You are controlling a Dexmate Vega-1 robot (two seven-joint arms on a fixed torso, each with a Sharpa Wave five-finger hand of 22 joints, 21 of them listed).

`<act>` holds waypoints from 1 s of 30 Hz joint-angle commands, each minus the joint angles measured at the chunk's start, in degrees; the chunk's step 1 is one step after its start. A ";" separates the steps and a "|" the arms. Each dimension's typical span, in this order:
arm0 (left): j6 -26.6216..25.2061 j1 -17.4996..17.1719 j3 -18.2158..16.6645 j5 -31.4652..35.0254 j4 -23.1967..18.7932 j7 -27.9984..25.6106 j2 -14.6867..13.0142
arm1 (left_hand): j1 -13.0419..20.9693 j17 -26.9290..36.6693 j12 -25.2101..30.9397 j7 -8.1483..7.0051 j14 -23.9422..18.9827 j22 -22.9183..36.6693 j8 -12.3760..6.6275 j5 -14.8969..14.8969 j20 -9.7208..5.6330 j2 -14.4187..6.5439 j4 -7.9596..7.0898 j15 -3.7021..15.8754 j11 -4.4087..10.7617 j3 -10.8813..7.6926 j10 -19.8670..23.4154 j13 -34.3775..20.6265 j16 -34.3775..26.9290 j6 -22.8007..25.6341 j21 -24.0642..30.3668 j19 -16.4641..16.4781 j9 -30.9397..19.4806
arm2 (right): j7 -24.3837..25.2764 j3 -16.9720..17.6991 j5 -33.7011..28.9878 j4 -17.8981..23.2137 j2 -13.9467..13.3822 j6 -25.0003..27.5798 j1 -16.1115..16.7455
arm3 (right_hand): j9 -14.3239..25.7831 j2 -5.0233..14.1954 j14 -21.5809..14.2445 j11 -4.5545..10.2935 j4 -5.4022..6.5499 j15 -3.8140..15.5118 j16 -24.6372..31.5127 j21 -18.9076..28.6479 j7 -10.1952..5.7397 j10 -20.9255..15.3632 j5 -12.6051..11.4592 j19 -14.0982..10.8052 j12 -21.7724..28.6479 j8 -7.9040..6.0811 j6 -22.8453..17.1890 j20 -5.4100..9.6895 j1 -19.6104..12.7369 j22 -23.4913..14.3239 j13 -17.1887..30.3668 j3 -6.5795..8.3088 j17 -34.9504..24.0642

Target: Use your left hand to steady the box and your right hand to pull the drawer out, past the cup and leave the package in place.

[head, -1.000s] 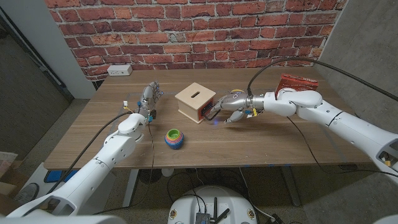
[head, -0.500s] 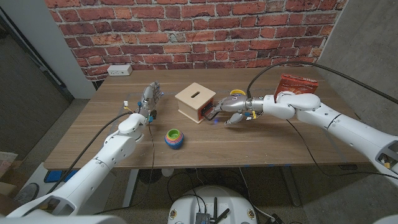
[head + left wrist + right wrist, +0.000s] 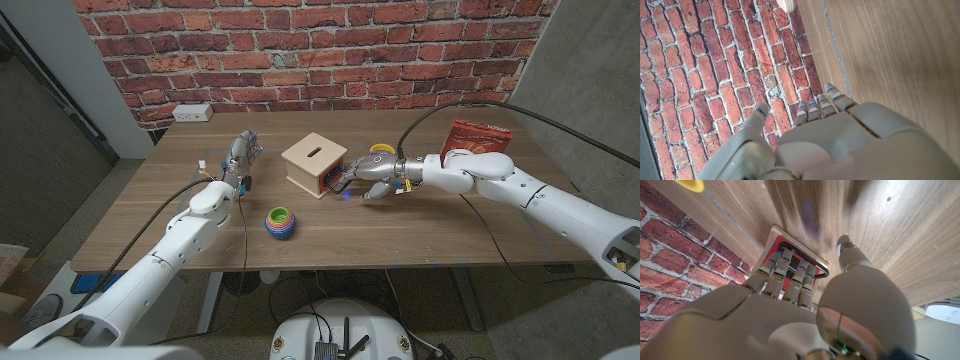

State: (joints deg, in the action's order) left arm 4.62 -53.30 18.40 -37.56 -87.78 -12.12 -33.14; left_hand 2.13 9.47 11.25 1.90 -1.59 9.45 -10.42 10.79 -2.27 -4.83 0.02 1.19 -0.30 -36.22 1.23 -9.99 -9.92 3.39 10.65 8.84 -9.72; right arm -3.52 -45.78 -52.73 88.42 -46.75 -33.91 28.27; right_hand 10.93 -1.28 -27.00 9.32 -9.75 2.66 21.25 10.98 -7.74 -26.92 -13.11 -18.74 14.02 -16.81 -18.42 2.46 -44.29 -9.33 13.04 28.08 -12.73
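Head view — wooden box (image 3: pixel 314 163) at table centre; right hand (image 3: pixel 372 174) at its 3 o'clock, fingers (image 3: pixel 790 275) hooked through the drawer's black handle (image 3: pixel 807 261), set to pull; left hand (image 3: pixel 240 153) at 9 o'clock, spread, apart from the box, not yet steadying; cup (image 3: pixel 279 221) at 7 o'clock; package (image 3: pixel 476 134) far right.

- cup (image 3: pixel 279 222) sits at 7 o'clock of the box (image 3: pixel 314 165), near it, with bare table (image 3: pixel 400 235) between
- package (image 3: pixel 476 136) at 3 o'clock, well apart
- left hand (image 3: pixel 240 152) at 9 o'clock, not touching the box
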 commanded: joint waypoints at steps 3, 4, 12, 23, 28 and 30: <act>-0.49 2.44 1.34 4.30 -1.44 0.10 -2.02 | 0.09 0.10 0.19 -0.27 -1.31 0.15 -0.34 -0.10 -3.26 -2.66 0.58 -0.03 0.08 -0.64 1.39 -0.15 -0.47 1.32 0.30 0.89 -0.28 | 2.97 -0.97 -1.27 -1.43 0.82 -0.61 -0.84 | 0.16 0.40 -2.05 0.26 0.05 10.32 1.02 0.47 0.28 -1.85 0.66 -1.44 0.41 -0.50 -1.69 2.15 -1.59 -0.18 -0.07 -0.25 -0.25; -0.52 2.68 1.43 4.57 -1.52 0.27 -2.17 | 0.15 0.09 0.19 -0.28 -1.39 0.14 -0.35 -0.11 -3.29 -2.64 0.66 0.00 0.10 -0.67 1.43 -0.15 -0.47 1.40 0.30 0.91 -0.27 | 3.25 -1.02 -1.30 -1.57 0.88 -0.65 -0.89 | 0.16 0.46 -2.21 0.21 0.05 10.32 1.08 0.49 0.23 -1.97 0.71 -1.60 0.40 -0.52 -1.85 2.28 -1.68 -0.18 -0.08 -0.28 -0.25; -1.47 4.16 2.26 7.00 -2.21 0.38 -3.11 | 0.62 0.02 0.26 -0.43 -1.68 0.13 -0.42 -0.13 -3.22 -2.68 1.30 0.12 0.16 -0.97 1.92 -0.14 -0.40 1.95 0.30 1.11 -0.24 | 5.51 -1.46 -1.94 -2.30 1.31 -0.56 -1.18 | 0.18 0.86 -4.24 1.16 -0.03 10.45 1.88 0.56 -0.40 -3.56 1.23 -3.12 0.38 -0.89 -3.71 3.26 -2.80 -0.19 -0.15 -0.79 -0.41; -3.05 5.54 3.87 11.62 -4.03 0.00 -4.66 | 2.03 -0.08 0.58 -0.73 -3.46 0.12 -0.68 -0.29 -3.52 -2.96 3.24 0.80 0.85 -1.89 3.95 -0.12 -0.52 3.99 0.43 2.12 -0.21 | 7.10 -2.17 -2.30 -3.16 1.74 -0.68 -1.81 | 0.21 1.25 -6.00 1.80 -0.09 10.57 2.55 0.70 -0.13 -5.12 1.54 -4.75 0.35 -1.30 -5.51 4.04 -3.96 -0.22 -0.19 -1.31 -0.57; -3.57 5.96 4.53 13.26 -4.67 0.28 -5.22 | 2.41 -0.10 0.59 -0.84 -3.77 0.13 -0.68 -0.34 -3.65 -3.00 3.80 1.00 1.02 -2.12 4.36 -0.12 -0.47 4.41 0.41 2.26 -0.21 | 7.18 -2.34 -2.17 -3.21 1.72 -0.52 -1.85 | 0.20 1.62 -7.08 1.85 0.00 10.61 2.99 0.67 0.15 -5.68 1.60 -5.19 0.30 -1.28 -5.80 4.29 -4.39 -0.25 -0.21 -1.47 -0.70; -3.80 6.25 4.90 14.08 -4.86 0.44 -5.45 | 2.57 -0.10 0.58 -0.86 -3.97 0.13 -0.73 -0.36 -3.67 -3.03 4.03 1.16 1.05 -2.21 4.51 -0.11 -0.48 4.71 0.42 2.36 -0.21 | 7.33 -2.36 -2.24 -3.11 1.66 -0.34 -1.75 | 0.20 1.59 -7.36 1.87 0.01 10.58 3.12 0.65 0.14 -5.69 1.64 -5.28 0.22 -1.31 -5.97 4.35 -4.45 -0.25 -0.21 -1.61 -0.75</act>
State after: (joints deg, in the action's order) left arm 2.03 -48.28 21.88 -27.21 -91.29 -11.89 -37.32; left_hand 4.07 9.33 11.48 1.05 -4.83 9.45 -10.86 10.58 -2.04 -5.70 3.60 2.05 0.73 -38.19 4.91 -9.99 -10.18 7.25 10.65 10.68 -9.72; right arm 2.39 -47.66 -54.69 85.64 -45.22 -34.62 26.70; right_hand 11.08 0.24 -33.74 11.17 -9.75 3.26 23.96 11.31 -7.65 -32.05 -11.79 -23.45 14.02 -17.69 -23.82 2.45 -48.05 -9.49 12.78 26.71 -13.20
